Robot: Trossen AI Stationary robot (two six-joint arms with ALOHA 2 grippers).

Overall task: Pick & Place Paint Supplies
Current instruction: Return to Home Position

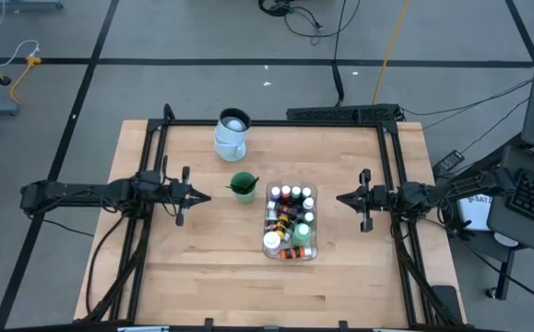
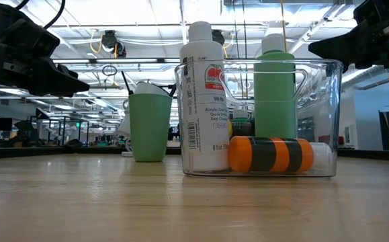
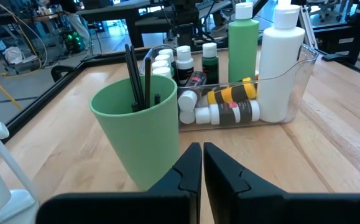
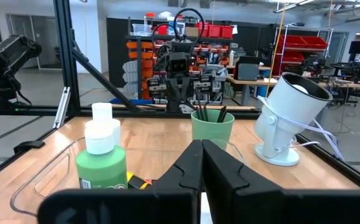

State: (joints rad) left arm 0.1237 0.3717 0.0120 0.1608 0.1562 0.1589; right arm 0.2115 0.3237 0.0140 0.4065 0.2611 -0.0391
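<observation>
A clear tub stands right of the table's middle. In it are a tall green bottle, a tall white bottle, an orange-and-black bottle lying on its side, and several small white-capped paint bottles. A green cup stands on its base left of the tub, with thin dark brushes leaning in it. My left gripper hovers shut left of the cup, pointing at it. My right gripper hovers shut right of the tub, pointing at it. Neither holds anything.
A pale blue-white desk lamp stands at the far side of the table, behind the cup. A black frame rail runs along the far edge and down both sides. Bare wood lies in front of the tub and cup.
</observation>
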